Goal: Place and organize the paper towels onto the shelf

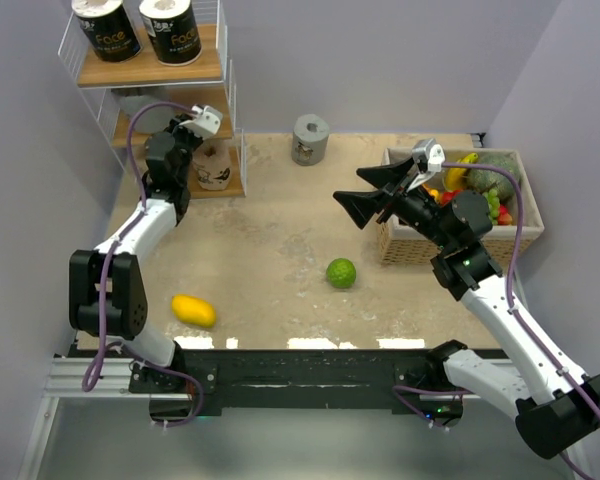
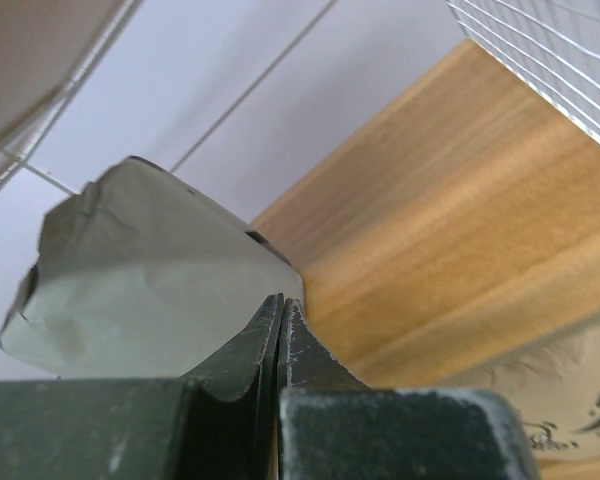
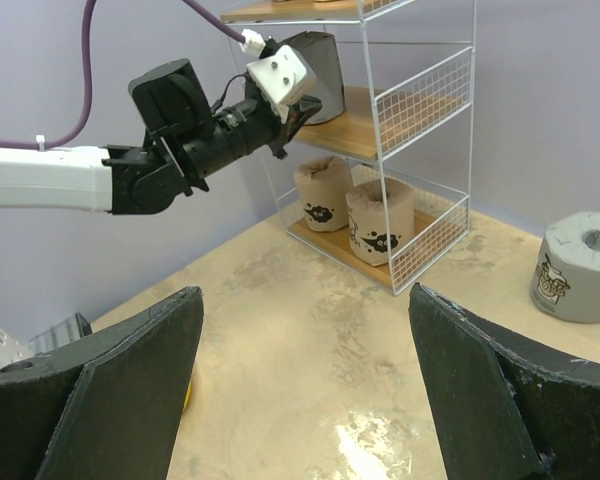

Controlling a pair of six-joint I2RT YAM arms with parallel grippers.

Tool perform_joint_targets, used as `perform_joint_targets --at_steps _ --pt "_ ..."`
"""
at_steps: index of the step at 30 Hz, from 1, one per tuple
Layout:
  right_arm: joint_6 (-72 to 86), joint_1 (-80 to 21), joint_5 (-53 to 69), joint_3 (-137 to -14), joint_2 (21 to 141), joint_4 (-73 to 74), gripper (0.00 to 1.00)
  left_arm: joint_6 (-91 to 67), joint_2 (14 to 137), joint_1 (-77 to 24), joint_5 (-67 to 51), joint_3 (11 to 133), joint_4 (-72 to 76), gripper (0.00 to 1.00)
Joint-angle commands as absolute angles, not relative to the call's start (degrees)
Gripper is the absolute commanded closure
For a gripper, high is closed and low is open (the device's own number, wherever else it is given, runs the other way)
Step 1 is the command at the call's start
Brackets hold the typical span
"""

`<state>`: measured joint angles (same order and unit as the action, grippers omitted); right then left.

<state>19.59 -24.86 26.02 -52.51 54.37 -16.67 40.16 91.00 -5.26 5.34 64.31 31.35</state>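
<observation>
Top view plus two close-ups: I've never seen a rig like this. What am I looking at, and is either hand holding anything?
Two robot arms are bolted at the near edge of a table, each ending in a two-finger hand. The top view looks down from behind them; the close-ups come from a camera on each wrist. The left hand is shut, tips at a grey roll on the middle board of the shelf; whether it pinches the wrapper I cannot tell. The right hand is open and empty. The shelf holds two black rolls above and two tan rolls below. On the table: a second grey roll, a green fruit, a yellow fruit, a basket.
</observation>
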Motion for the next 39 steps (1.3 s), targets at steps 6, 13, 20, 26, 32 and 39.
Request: perform_joint_targets --at_steps 6,13,20,26,32,39 --pt "17.8 -25.1 24.0 -56.2 55.2 -16.5 0.13 41.5 92.9 -3.5 9.5 68.0 37.2 1.0" --pt "17.5 -25.2 23.9 -55.7 55.3 -16.2 0.13 41.5 94.0 -2.6 9.3 68.7 37.1 1.0" --pt "16.3 -25.2 23.0 -55.9 54.7 -14.8 0.13 41.0 96.1 -1.7 12.3 70.9 38.2 1.0" --pt "16.4 -25.1 23.1 -56.2 54.9 -14.9 0.13 41.5 95.7 -1.6 12.9 71.8 37.9 1.0" --pt "17.8 -25.1 22.2 -56.2 56.7 -15.6 0.13 38.9 91.3 -2.1 8.4 68.3 37.6 1.0" --pt "20.8 -25.1 17.5 -60.0 60.9 -10.5 0.14 32.8 82.5 -5.8 8.4 61.8 33.8 0.83"
